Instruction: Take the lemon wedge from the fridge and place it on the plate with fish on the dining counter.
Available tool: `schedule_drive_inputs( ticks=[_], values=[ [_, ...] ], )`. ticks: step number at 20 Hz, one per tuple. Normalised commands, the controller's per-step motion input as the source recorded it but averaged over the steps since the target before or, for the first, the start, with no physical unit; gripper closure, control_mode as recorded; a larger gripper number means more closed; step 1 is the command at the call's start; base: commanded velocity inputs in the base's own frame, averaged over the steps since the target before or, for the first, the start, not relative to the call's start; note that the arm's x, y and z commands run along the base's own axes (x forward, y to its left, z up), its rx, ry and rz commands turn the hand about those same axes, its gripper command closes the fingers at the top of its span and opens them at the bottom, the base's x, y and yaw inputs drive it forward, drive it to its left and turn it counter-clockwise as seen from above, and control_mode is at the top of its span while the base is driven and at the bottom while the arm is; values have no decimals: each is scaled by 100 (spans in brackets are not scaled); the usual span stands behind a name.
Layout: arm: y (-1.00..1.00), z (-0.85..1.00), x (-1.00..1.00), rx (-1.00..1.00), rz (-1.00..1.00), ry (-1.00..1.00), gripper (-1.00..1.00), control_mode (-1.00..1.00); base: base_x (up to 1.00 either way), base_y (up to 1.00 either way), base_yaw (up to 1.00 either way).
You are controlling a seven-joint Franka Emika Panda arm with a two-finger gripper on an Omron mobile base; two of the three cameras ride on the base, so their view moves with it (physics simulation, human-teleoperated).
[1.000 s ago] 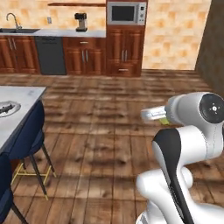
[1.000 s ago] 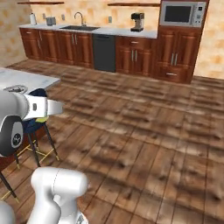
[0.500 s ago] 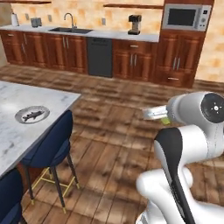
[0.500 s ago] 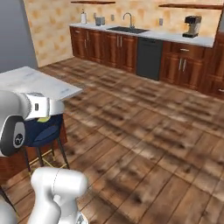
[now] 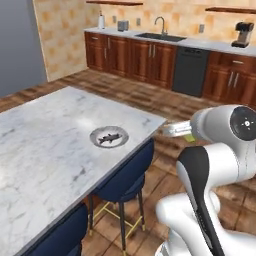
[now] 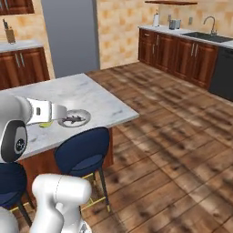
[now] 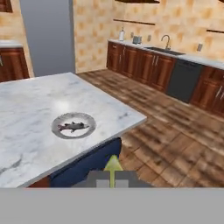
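Gripper (image 7: 113,178): closed on the wedge (image 7: 113,165). Plate (image 7: 61,131) with fish (image 7: 73,127): seen ahead and left on the counter (image 7: 30,109), well apart.

I see the plate with fish (image 7: 73,125) on the desk (image 7: 26,109), near its corner. Stools (image 5: 122,180) tucked under the desk's edge below the plate. My gripper (image 7: 113,174), pinching the lemon wedge (image 7: 113,164), sits off the desk, beside that edge. Sink (image 5: 157,36) along the far wall.
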Motion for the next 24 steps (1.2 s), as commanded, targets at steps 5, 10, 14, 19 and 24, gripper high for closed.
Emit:
schedule_drive_inputs(
  ticks=[5, 10, 14, 19, 24],
  values=[
    [0, 0, 0, 0, 0, 0, 100, 100, 100, 41, 44],
    [-6, -11, 40, 0, 11, 5, 100, -100, 60, 1, 23],
    [-59, -43, 100, 19, 3, 33, 100, -100, 0, 0, 0],
    [-41, -54, 100, 24, 2, 41, 100, -100, 0, 0, 0],
    [29, -82, 100, -21, -12, 16, 100, -100, 0, 0, 0]
  ],
)
